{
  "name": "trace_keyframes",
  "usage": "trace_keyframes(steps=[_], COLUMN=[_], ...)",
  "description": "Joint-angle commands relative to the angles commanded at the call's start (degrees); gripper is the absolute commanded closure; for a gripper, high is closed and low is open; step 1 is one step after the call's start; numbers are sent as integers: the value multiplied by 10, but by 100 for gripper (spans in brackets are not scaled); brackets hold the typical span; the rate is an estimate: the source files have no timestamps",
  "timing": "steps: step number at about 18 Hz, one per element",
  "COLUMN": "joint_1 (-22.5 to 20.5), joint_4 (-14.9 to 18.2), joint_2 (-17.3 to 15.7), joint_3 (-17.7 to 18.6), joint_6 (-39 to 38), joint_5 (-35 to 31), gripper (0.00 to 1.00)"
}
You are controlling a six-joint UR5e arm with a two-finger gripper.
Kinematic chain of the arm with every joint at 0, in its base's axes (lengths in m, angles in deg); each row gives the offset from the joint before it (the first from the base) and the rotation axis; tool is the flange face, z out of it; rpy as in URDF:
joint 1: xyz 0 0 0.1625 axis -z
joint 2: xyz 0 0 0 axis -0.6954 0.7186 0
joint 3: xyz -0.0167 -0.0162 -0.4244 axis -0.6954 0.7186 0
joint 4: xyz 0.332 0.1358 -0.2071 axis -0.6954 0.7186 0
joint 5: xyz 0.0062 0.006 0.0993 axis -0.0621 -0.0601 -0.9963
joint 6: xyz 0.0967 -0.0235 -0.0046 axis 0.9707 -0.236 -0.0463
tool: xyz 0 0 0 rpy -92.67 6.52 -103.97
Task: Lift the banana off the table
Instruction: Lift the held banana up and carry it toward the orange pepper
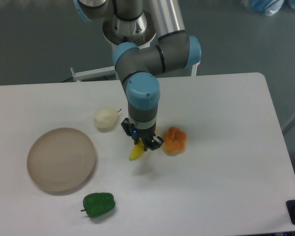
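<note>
Looking down from the fixed camera, I find my grey-and-blue jointed arm (142, 93) reaching over the middle of the large flat white rectangular table (221, 187). My black two-finger pincer (143, 144) points straight down over the long curved bright-yellow banana (135, 153). Only the banana's lower end shows, protruding at 7 o'clock from the pincer; the rest is hidden beneath my wrist. The fingers appear to straddle the fruit, and they are pinching it, but I cannot tell whether the banana is lifted off the table. Just beside the pincer at 3 o'clock sits the round orange lobed fruit (174, 140). At 10 o'clock lies the pale cream pear (105, 119). Far at 9 o'clock rests the round beige plate (61, 159). At 7 o'clock, well apart, lies the green bell pepper (99, 204).
</note>
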Motion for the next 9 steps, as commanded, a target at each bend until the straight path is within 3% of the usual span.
trace_keyframes(steps=[2, 5, 9], joint_1=[-32, -74, -99], joint_4=[51, 56, 65], joint_2=[11, 46, 68], joint_3=[-54, -92, -101], joint_6=[81, 154, 239], joint_5=[-1, 1, -2], gripper=[100, 100, 98])
